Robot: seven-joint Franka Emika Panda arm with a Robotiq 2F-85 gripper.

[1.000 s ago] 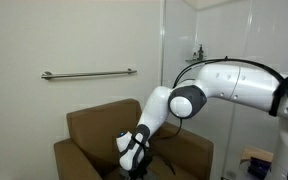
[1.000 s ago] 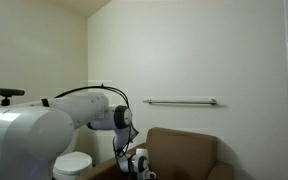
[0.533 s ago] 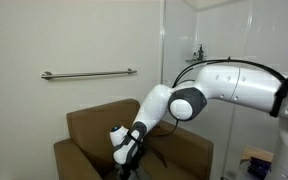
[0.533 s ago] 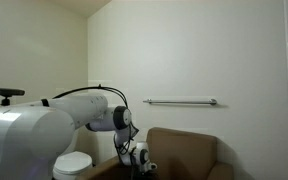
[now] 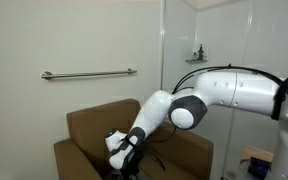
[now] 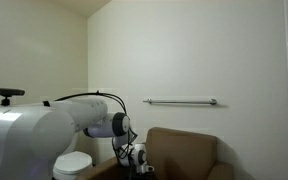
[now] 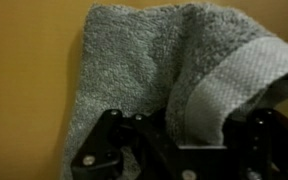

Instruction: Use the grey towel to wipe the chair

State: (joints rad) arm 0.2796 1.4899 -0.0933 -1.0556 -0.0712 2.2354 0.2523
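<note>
The grey towel [image 7: 144, 60] fills most of the wrist view, lying rumpled on the tan fabric of the chair [image 7: 24, 70], with a folded edge rising between the jaws. My gripper [image 7: 179, 135] is shut on the towel, pressed low onto the seat. In both exterior views the chair [image 5: 84, 125] [image 6: 189, 150] is a tan-brown armchair against the wall. The gripper [image 5: 119, 160] [image 6: 139, 170] sits low over the seat; the towel is hidden there by the wrist.
A metal grab bar [image 5: 89, 73] [image 6: 181, 101] runs along the wall above the chair. A white toilet [image 6: 72, 165] stands beside the chair. A glass partition [image 5: 179, 40] with a small shelf is behind the arm.
The gripper has moved slightly over the seat, toward the chair's left arm in one exterior view. The elbow has dropped lower.
</note>
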